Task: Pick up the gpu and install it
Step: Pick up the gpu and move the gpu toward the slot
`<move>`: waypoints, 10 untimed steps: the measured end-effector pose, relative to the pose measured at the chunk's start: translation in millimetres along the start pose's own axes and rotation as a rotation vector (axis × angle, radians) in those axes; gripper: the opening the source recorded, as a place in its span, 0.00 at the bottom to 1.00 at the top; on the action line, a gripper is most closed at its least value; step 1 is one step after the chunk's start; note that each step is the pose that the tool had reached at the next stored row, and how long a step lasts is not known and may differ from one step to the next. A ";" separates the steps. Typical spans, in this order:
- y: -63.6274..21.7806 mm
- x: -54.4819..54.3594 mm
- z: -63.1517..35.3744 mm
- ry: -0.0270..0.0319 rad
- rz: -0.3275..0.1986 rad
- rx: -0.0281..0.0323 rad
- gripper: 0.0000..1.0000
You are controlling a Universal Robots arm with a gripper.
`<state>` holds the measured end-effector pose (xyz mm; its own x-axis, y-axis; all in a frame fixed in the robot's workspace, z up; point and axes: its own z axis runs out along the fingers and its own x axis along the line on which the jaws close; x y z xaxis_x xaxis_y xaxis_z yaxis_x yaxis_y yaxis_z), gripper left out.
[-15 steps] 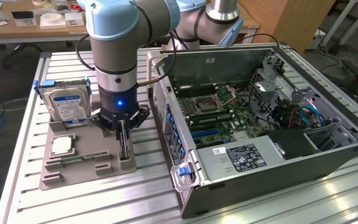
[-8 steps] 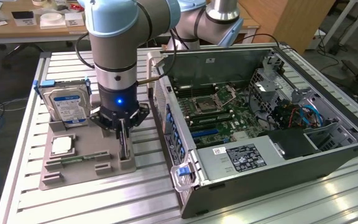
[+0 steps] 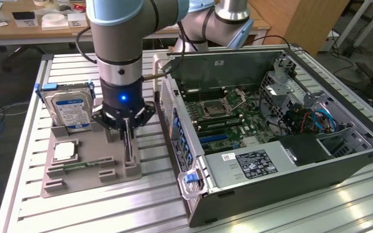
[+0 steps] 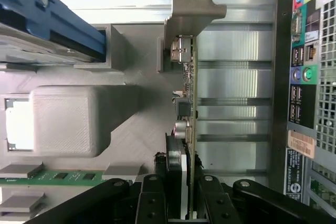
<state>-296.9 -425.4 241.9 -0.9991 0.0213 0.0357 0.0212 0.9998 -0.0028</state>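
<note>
Because the arm's wrist covers most of the card in the exterior view, I read it from the wrist view. There the gpu (image 4: 188, 103) shows edge-on, and its end under the gripper (image 4: 182, 184) is cut off by the black linkage. The fingers (image 4: 152, 200) sit against both faces of the card with no gap that I can see, so I log it as clamped. I cannot make out whether its lower edge rests in the slot of the grey tray (image 3: 83, 187). The card stands on its long edge with its faces vertical. Its long axis runs along the tray edge that faces the computer case (image 3: 303, 177), parallel to the case's port panel (image 4: 304, 77). The bracket end points toward the tray's hard drive (image 3: 72, 108) end, and the memory stick (image 4: 52, 177) lies toward the opposite end. For open room, a strip of bare slotted table (image 3: 141, 208) lies between the card and the case. Raised tray blocks stand close on the card's other face.
</note>
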 end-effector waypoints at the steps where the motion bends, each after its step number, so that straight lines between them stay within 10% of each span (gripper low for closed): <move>1: 0.0 0.1 -4.2 0.0000 0.000 0.0000 0.28; 10: -0.1 1.6 -45.0 0.0000 0.000 0.0000 0.28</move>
<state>-296.9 -425.4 286.9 -0.9991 0.0210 0.0356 0.0209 0.9998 -0.0028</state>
